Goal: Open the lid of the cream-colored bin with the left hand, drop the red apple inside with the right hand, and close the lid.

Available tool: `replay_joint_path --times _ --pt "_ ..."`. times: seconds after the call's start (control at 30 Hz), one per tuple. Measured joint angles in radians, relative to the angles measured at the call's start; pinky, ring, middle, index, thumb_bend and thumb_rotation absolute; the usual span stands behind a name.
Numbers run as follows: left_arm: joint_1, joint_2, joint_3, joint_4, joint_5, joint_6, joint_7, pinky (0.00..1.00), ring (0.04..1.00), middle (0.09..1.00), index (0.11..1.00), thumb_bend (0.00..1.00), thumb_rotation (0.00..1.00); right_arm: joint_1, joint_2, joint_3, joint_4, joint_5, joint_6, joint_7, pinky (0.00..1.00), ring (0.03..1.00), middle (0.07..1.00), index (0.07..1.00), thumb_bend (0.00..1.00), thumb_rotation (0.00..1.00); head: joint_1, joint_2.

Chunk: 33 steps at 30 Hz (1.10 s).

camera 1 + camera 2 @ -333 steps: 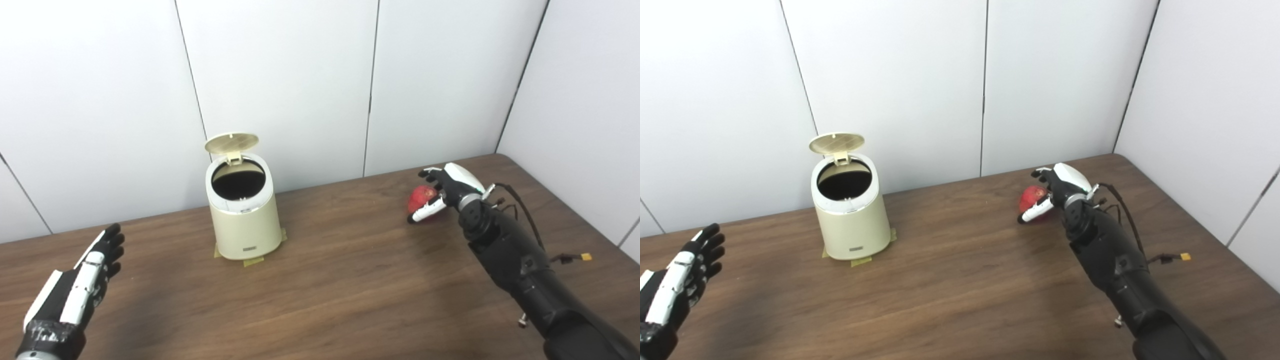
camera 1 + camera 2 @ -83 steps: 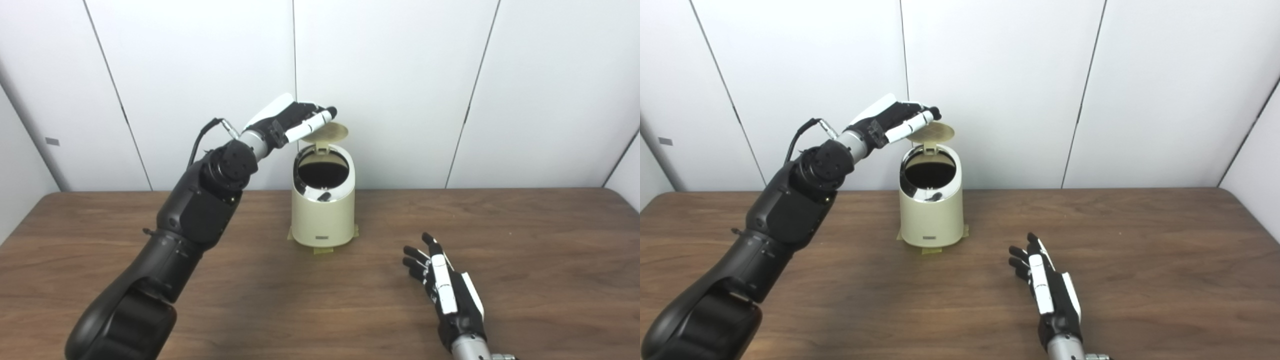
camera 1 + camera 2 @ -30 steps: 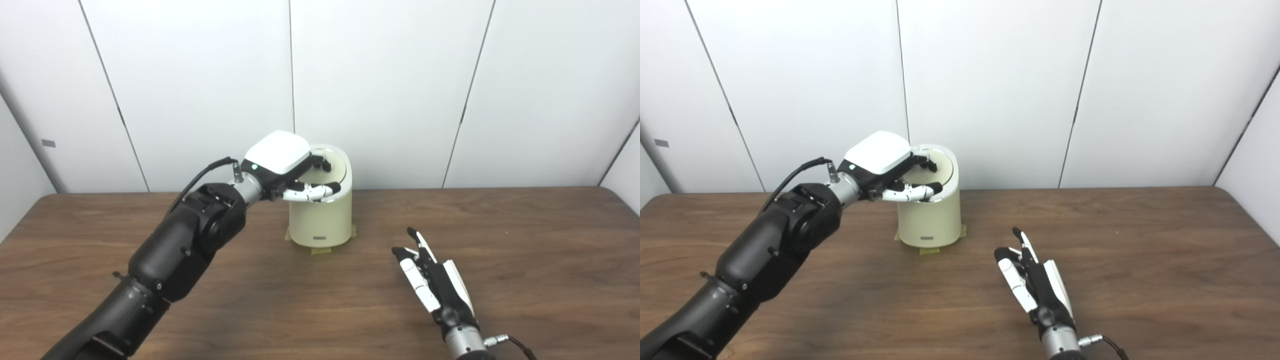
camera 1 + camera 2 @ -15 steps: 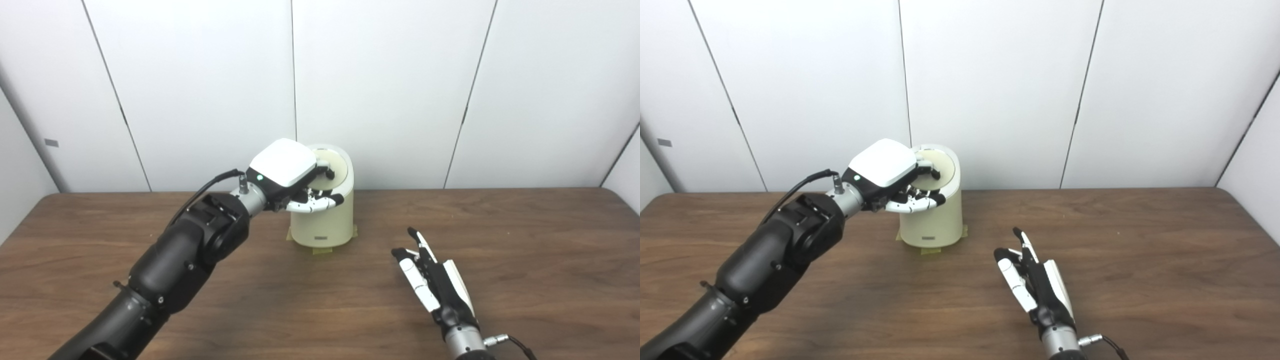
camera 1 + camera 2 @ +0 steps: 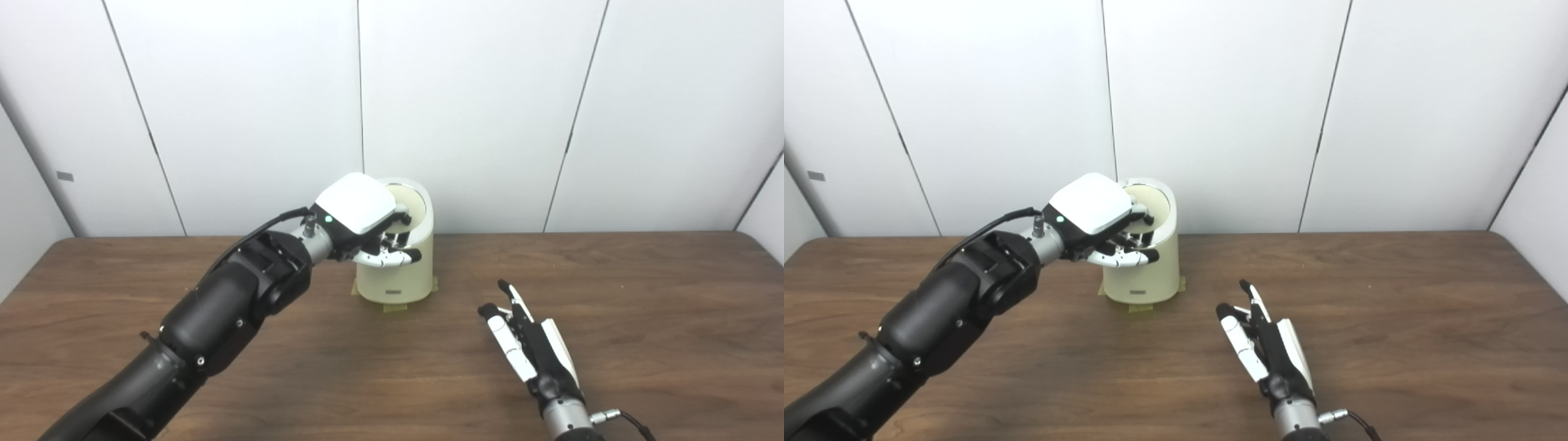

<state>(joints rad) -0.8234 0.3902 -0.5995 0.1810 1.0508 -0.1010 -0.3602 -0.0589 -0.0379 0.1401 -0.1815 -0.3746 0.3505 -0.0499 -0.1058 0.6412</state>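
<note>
Where the brown wooden bench [image 5: 184, 288] meets the white panelled wall [image 5: 478, 110], the cream-colored bin [image 5: 398, 272] stands upright on strips of yellowish tape [image 5: 395, 304], with a small dark label low on its front. Its lid [image 5: 411, 205] lies down flat inside the shiny rim, so the bin reads as shut from where I stand. No red apple shows anywhere on the bench or in either hand.

Over the bin's near left edge hangs the left hand [image 5: 362, 220], white back uppermost, its fingers [image 5: 392, 258] curled loosely downward against the top front of the bin and holding nothing; whether they actually touch the rim I cannot tell. Its dark arm runs down to the lower left corner.

Well apart from the bin, toward the front right, the right hand [image 5: 1268, 352] lies low over the bench, fingers [image 5: 1240, 343] stretched out and slightly spread, pointing away toward the wall, empty.
</note>
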Motion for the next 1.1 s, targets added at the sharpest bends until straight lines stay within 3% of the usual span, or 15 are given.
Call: replay_joint_path --times 0.2,0.43,0.6,0.7,0.83,0.93,1.0,1.1 --pt "0.008 0.000 0.029 -0.007 -0.043 0.007 -0.018 0.82 0.774 0.772 0.777 0.47 1.00 0.000 0.000 0.000 -0.001 0.004 0.000 0.002 0.97 0.880 0.792 0.972 0.57 1.00 0.003 0.002" --pt "0.076 -0.005 0.132 -0.065 -0.139 0.036 -0.019 0.76 0.753 0.752 0.769 0.43 1.00 0.000 0.003 0.000 -0.018 0.003 0.019 0.011 0.96 0.875 0.789 0.967 0.55 1.00 0.000 0.005" --pt "0.168 -0.036 0.241 -0.128 -0.197 0.058 0.042 0.66 0.723 0.732 0.740 0.39 0.93 0.000 0.003 -0.005 -0.019 0.003 0.020 0.010 0.97 0.876 0.787 0.964 0.56 1.00 0.002 0.002" --pt "0.205 -0.060 0.328 -0.198 -0.238 0.103 0.061 0.69 0.759 0.772 0.763 0.38 0.99 0.001 0.003 -0.008 -0.019 0.003 0.020 0.010 0.97 0.875 0.789 0.968 0.54 1.00 0.003 0.002" --pt "0.217 -0.085 0.436 -0.338 -0.315 0.172 0.072 0.70 0.784 0.795 0.791 0.34 0.97 0.001 0.001 -0.009 -0.019 0.003 0.018 0.011 0.95 0.857 0.782 0.964 0.54 1.00 0.011 -0.002" --pt "0.242 -0.092 0.476 -0.412 -0.365 0.224 0.069 0.74 0.800 0.789 0.805 0.33 0.95 0.000 -0.002 -0.008 -0.018 0.003 0.017 0.015 0.94 0.853 0.782 0.961 0.55 1.00 0.009 -0.003" --pt "0.294 -0.105 0.498 -0.437 -0.406 0.266 0.061 0.74 0.794 0.786 0.811 0.32 0.93 0.000 -0.002 -0.009 -0.018 0.005 0.017 0.017 0.93 0.861 0.787 0.960 0.55 1.00 0.006 -0.003" --pt "0.419 -0.138 0.545 -0.438 -0.514 0.312 0.057 0.74 0.780 0.789 0.829 0.33 0.95 0.001 -0.002 -0.017 -0.019 0.023 0.012 0.020 0.80 0.848 0.806 0.963 0.51 1.00 0.017 -0.003"
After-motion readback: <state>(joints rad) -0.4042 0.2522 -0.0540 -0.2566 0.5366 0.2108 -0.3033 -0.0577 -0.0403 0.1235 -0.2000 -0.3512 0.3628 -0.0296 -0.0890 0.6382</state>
